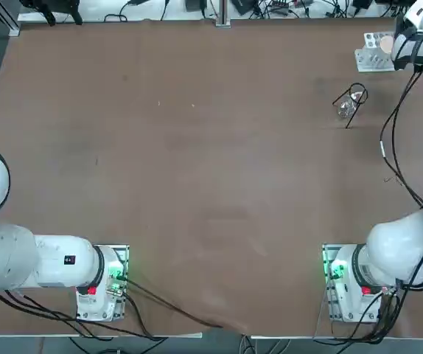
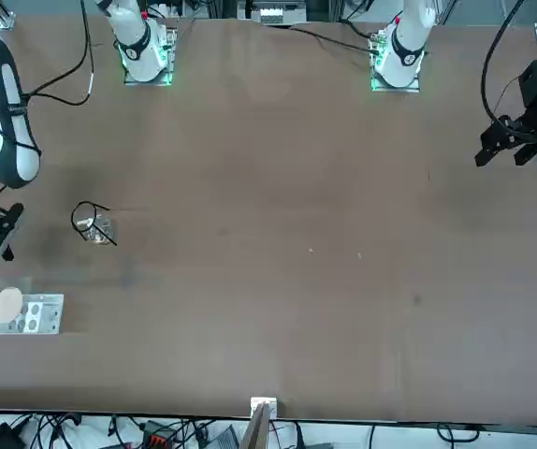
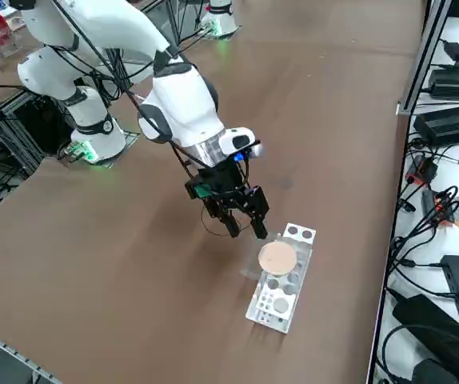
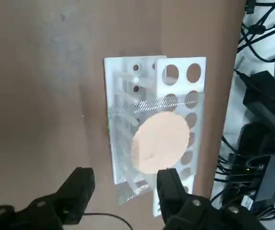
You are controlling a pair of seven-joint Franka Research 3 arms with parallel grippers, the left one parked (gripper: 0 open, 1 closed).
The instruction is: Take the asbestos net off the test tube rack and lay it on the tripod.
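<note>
While asbestos net (image 4: pixel 159 142) tops rack (image 4: pixel 178 72), tool (image 4: pixel 125 187) open

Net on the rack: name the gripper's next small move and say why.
Probably lower the open right gripper onto the net's near edge. The net lies flat on the rack, ungrasped, and the gripper hangs just short of it. The tripod stands bare.

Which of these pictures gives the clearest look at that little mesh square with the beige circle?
The right wrist view: the asbestos net fills the middle, lying on the test tube rack with the open right gripper just short of it. The right side view shows its beige patch clearly but smaller. The top and front views catch only a pale spot at the picture's edge.
</note>
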